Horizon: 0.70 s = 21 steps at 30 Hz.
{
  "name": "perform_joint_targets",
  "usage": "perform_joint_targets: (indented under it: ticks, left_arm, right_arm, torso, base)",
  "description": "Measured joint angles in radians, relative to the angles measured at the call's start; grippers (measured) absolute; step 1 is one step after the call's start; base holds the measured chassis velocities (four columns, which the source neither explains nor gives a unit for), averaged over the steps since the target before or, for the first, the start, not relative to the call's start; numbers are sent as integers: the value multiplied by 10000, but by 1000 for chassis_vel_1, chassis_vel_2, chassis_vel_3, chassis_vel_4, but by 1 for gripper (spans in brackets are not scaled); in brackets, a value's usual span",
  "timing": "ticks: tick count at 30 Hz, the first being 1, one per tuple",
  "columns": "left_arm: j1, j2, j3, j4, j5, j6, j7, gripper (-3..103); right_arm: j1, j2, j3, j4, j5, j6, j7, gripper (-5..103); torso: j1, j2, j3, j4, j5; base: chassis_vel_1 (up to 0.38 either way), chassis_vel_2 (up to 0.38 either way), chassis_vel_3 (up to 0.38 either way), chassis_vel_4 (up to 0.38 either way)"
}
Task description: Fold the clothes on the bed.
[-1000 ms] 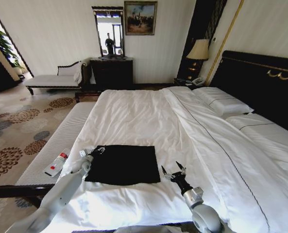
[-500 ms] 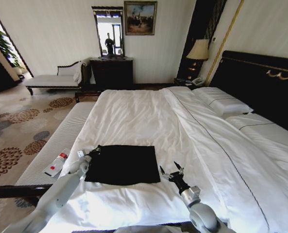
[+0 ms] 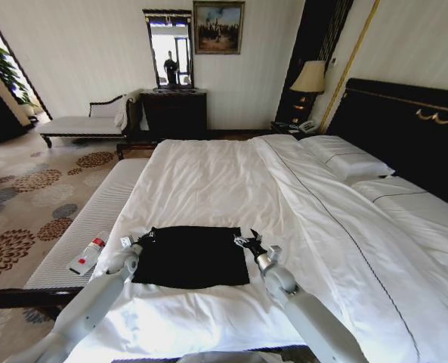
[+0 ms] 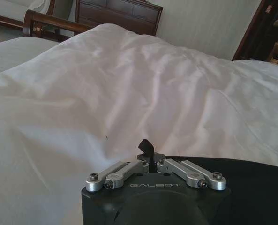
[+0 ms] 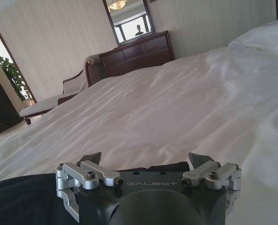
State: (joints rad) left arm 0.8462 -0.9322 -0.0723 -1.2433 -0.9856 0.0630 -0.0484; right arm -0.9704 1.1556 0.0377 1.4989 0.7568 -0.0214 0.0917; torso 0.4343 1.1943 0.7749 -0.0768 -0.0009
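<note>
The right gripper [image 3: 245, 243] has its fingers [image 5: 198, 161] apart, low over the far right corner of the black shirt [image 3: 192, 255]. The left gripper [image 3: 146, 237] is at the far left corner, fingers [image 4: 146, 146] together, seemingly pinching the hem. The shirt lies flat near the foot of the bed [image 3: 208, 174].

A grey bench [image 3: 88, 227] holds a red-and-white bottle [image 3: 88, 255].
</note>
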Motion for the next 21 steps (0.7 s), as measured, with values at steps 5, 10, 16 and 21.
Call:
perform_joint_targets:
  ticks: [5, 10, 16, 21]
  left_arm:
    - [-59, 29, 23, -105, -29, 37, -89, 2]
    - [-80, 46, 96, -159, -32, 56, -106, 2]
    - [-95, 31, 207, -343, -32, 88, -147, 2]
    - [-129, 58, 277, -493, -44, 131, -199, 2]
  right_arm:
    - [507, 394, -82, -870, 299, -91, -196, 100]
    - [745, 602, -89, -1449, 416, -138, -370, 96]
    - [897, 840, 15, -2031, 450, -70, -379, 90]
    - [956, 811, 37, -2314, 439, -52, -439, 94]
  torso:
    - [0, 0, -1, -2, 1]
    - [0, 0, -1, -1, 0]
    - [-1, 0, -2, -1, 3]
    - [-1, 0, -1, -2, 2]
  base:
    - [0, 0, 0, 0]
    - [0, 0, 0, 0]
    - [0, 0, 0, 0]
    - [0, 0, 0, 0]
